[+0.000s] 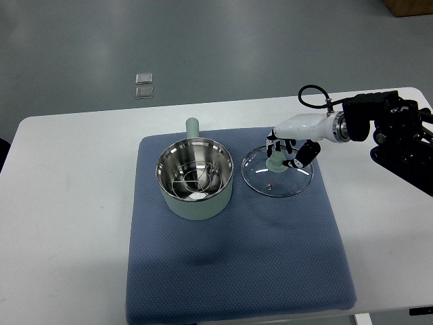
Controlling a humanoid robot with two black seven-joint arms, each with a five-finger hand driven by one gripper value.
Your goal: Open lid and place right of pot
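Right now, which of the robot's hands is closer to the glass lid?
Right. The right hand is over the glass lid, fingers around its knob. The left hand is out of view.

Bare mat (237, 271) before pot (195, 179)

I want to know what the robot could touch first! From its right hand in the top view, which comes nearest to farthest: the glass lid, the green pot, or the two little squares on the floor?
From the right hand:
1. Glass lid, right under it, on the blue mat.
2. Green pot, to the lid's left.
3. Two little squares, far off on the floor beyond the table.
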